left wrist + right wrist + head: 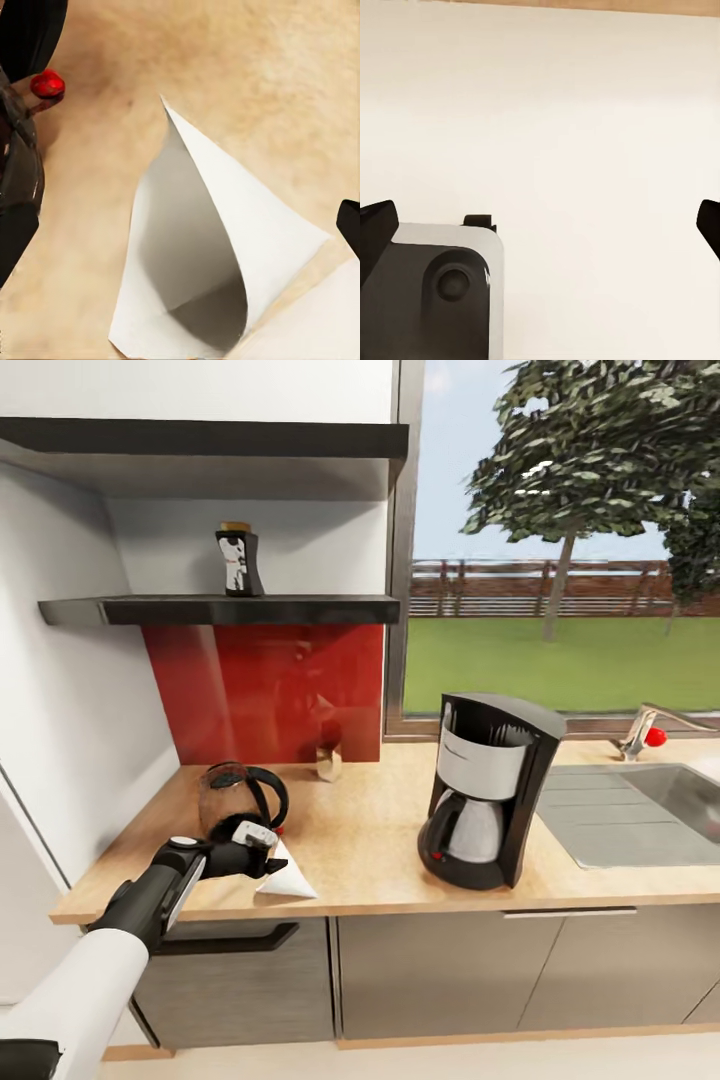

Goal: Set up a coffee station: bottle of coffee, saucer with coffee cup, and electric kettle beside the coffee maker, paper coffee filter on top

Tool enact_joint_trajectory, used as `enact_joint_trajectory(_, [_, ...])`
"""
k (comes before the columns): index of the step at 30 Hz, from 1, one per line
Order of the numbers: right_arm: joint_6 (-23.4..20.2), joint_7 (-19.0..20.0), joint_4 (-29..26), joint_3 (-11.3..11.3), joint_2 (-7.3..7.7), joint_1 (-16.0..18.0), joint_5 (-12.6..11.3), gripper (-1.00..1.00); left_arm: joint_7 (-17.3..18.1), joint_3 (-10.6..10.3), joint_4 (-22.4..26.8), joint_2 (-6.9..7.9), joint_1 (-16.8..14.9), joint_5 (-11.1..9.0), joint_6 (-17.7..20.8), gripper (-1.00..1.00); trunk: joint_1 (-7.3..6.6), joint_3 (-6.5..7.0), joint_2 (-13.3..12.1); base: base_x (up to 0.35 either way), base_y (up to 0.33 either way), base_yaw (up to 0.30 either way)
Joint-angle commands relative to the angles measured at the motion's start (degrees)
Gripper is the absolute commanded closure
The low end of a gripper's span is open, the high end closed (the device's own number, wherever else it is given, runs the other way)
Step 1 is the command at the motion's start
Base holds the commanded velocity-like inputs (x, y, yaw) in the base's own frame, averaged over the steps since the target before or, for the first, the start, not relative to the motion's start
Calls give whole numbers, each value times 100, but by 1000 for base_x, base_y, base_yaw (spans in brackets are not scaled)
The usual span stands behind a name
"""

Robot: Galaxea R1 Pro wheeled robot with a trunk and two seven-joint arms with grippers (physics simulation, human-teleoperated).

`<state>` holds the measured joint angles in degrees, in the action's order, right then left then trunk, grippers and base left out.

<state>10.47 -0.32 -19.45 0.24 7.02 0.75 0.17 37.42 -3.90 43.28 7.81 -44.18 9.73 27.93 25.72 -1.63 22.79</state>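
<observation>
White paper coffee filter [289, 879] lies flat on worktop [370, 850], directly under left pincer [262, 848], tip pointing away; fingers spread wide, holding nothing. Left arm nearer.

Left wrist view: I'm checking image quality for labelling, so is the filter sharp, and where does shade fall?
Left wrist view: paper coffee filter edges crisp, its hollow inside shaded grey, worktop grain soft. Head view: filter small, bright white, no glare.

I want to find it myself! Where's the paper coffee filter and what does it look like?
Look at the long wooden countertop, at its front left edge. Beside the dark kettle, under the left gripper, lies the paper coffee filter: the one thin white cone.
</observation>
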Motion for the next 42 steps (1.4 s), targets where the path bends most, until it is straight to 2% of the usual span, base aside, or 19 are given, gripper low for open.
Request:
enact_joint_trajectory(1, [17, -3, 3, 3, 1, 4, 1, -100, 32, -5, 8, -1, -4, 47, 12, -100, 6, -14, 13, 232, 0, -1])
enact_joint_trajectory(12, [17, -3, 3, 3, -3, 4, 2, -100, 30, -9, -11, -7, 6, 53, 11, -100, 6, -26, 13, 76, 0, -143])
enact_joint_trajectory(26, [23, -3, 3, 3, -1, 4, 2, -100, 38, -20, -20, 7, 94, 66, 11, -100, 6, -27, 13, 0, 0, -6])
enact_joint_trajectory(34, [24, -3, 3, 3, -7, 4, 9, -100, 216, -23, -200, 10, 105, 81, 11, -100, 6, -27, 13, 0, 0, 0])
enact_joint_trajectory(42, [23, -3, 7, 3, -8, 4, 8, -100, 238, -38, -207, 4, 240, 84, 11, -100, 6, -27, 13, 0, 0, 0])
